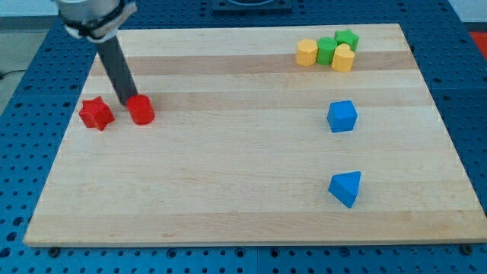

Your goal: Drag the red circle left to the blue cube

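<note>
The red circle (141,109) is a short red cylinder at the view's left, on the wooden board (228,175). My tip (125,102) rests just to the left of it, at its upper left edge, between it and a red star block (96,113). The blue cube (342,116) sits far off at the view's right, well apart from the red circle.
A blue triangular block (345,188) lies below the blue cube. At the view's top right a cluster holds a yellow block (306,52), a green cylinder (326,51), a green star-like block (347,39) and a second yellow block (343,58).
</note>
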You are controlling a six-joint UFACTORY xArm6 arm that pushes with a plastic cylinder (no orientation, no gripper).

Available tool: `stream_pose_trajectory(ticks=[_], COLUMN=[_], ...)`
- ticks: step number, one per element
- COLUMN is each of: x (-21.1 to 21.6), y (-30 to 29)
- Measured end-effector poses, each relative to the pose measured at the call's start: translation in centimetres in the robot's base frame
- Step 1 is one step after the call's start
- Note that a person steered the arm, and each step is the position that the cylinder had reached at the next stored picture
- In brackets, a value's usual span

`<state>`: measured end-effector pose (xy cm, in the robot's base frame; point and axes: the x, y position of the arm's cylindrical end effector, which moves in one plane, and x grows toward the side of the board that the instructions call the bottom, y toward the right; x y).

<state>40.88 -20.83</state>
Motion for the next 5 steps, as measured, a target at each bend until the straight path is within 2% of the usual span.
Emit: stream_pose_trajectory(ticks=[1, 2, 4, 5], x=[4.6, 6.2, 6.8, 5.9], y=[1.9, 7.4, 23.1, 21.0])
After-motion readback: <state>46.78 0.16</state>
